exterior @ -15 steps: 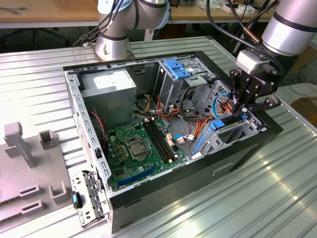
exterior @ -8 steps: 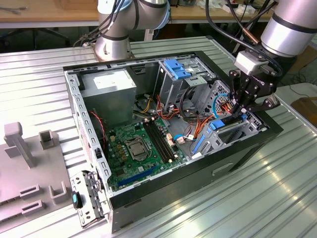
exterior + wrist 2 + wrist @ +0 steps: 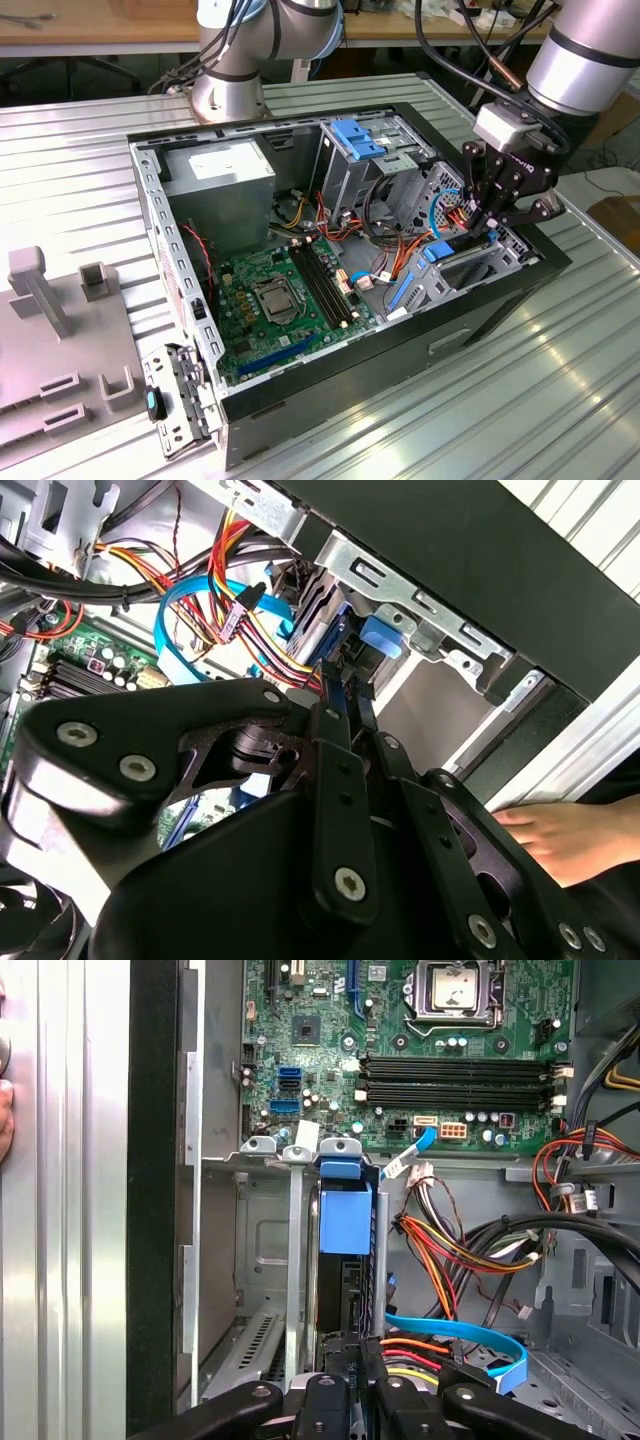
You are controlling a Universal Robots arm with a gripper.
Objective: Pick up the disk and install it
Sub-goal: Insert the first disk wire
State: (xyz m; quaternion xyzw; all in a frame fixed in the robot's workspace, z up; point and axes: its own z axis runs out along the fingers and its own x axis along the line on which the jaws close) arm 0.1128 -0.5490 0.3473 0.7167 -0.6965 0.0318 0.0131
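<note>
The ribbed metal tabletop (image 3: 560, 380) carries an open black computer case (image 3: 420, 345), a boxy steel shell lying on its side. Inside it, the green motherboard (image 3: 275, 305) lies flat, studded with small parts and long dark memory slots, beside a plain grey power supply (image 3: 222, 185). Bundles of orange, red and yellow wires (image 3: 455, 1250) loop across the case, with a flat blue ribbon cable (image 3: 470, 1338) among them. The disk (image 3: 345, 1222), in its smooth bright blue plastic carrier, stands on edge in the sheet-metal drive cage (image 3: 262, 1260) at the case's right-hand corner in the exterior view. The black, bolted gripper (image 3: 497, 222) sits at the disk's end, its fingers (image 3: 330, 1385) drawn narrow around it. A person's hand (image 3: 560, 840) rests outside the case.
</note>
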